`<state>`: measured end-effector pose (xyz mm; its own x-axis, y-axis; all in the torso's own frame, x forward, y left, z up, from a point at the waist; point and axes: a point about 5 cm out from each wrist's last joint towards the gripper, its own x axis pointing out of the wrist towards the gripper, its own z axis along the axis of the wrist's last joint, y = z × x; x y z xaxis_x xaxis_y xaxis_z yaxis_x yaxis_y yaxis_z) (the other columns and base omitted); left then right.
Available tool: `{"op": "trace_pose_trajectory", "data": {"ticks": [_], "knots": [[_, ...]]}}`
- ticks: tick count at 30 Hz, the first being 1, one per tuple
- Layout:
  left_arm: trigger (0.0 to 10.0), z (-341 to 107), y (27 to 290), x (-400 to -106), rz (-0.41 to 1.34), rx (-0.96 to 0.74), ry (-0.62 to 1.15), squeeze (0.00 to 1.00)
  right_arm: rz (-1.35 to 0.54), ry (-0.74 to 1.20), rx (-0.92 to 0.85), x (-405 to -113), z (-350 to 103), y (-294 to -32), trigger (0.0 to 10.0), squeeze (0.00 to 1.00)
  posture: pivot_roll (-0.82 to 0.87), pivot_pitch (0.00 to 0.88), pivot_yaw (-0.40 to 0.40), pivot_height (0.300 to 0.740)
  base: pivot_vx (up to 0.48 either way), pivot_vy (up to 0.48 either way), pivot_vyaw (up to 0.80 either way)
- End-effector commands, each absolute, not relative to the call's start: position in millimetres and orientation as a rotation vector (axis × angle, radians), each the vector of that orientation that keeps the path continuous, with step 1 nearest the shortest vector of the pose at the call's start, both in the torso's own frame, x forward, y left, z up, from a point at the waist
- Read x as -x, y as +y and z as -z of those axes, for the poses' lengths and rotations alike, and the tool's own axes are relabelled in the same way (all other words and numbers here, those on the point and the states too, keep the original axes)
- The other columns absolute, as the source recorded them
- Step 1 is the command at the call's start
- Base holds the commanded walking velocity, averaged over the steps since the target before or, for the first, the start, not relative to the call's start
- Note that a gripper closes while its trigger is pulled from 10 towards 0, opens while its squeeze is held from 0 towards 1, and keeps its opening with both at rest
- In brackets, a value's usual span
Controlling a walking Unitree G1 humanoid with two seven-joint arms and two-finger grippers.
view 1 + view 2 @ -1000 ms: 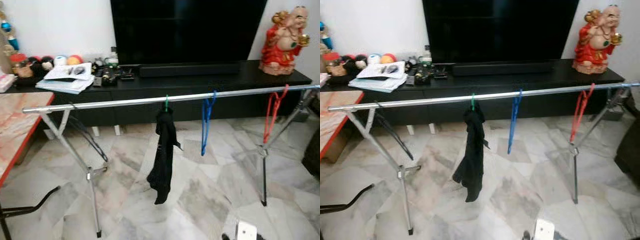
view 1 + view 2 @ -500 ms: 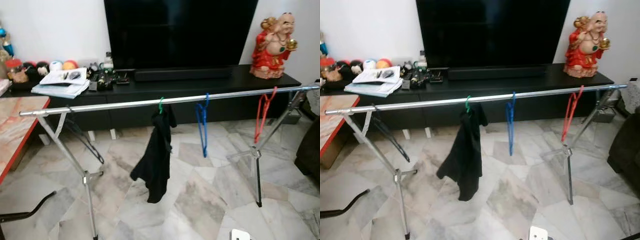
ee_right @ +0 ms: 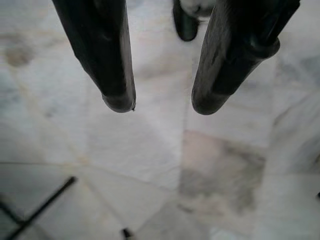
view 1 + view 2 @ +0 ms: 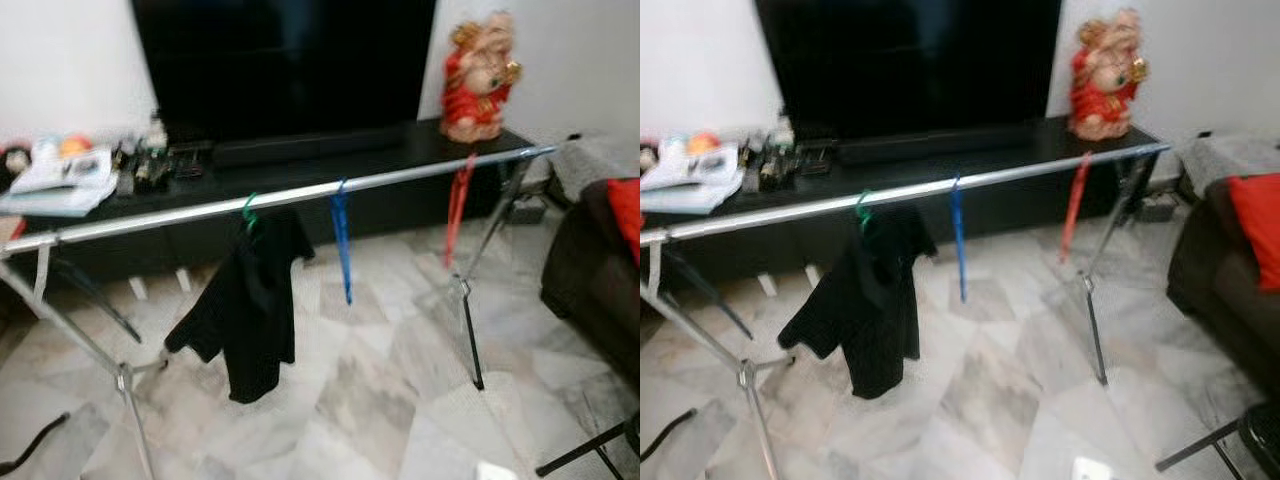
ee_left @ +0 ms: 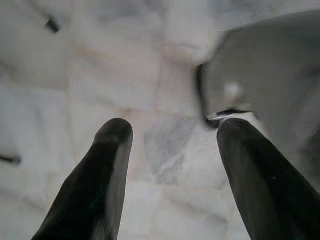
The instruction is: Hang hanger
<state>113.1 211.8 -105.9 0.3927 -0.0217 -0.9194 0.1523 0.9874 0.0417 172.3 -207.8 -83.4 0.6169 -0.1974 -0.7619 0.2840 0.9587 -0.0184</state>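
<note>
A green hanger [image 4: 249, 208] carrying a black garment [image 4: 245, 305] is hanging on the silver rail [image 4: 180, 213] of the drying rack, with a blue hanger [image 4: 342, 240] just beside it and a red hanger [image 4: 459, 205] further toward the rail's right end. The left gripper [image 5: 170, 145] is pointing down at the marble floor [image 4: 360, 380] with fingers spread and gripping nothing. The right gripper [image 3: 159, 102] is doing likewise, fingers apart and empty.

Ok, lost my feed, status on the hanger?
Left gripper and right gripper open, empty. Green hanger with black garment on rail. Nothing blocking.
</note>
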Motion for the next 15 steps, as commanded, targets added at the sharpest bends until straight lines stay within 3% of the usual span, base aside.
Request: {"op": "trace_pose_trajectory", "data": {"ticks": [1, 15], "knots": [[10.0, 105.4, 217.3, -111.8, 0.101, -0.146, 1.171, 0.00, 0.256, 0.870, -0.122, -173.3, 84.8, -197.4, 10.0, 0.00, 0.07, 0.000, 0.013, 0.740, 0.000, 0.000, -0.77], [10.0, 104.8, 216.8, -114.1, 0.078, -0.117, 1.161, 0.00, 0.260, 0.868, -0.128, -175.2, 84.2, -197.5, 10.0, 0.00, 0.07, 0.000, 0.013, 0.740, 0.000, 0.000, -0.78]]}}
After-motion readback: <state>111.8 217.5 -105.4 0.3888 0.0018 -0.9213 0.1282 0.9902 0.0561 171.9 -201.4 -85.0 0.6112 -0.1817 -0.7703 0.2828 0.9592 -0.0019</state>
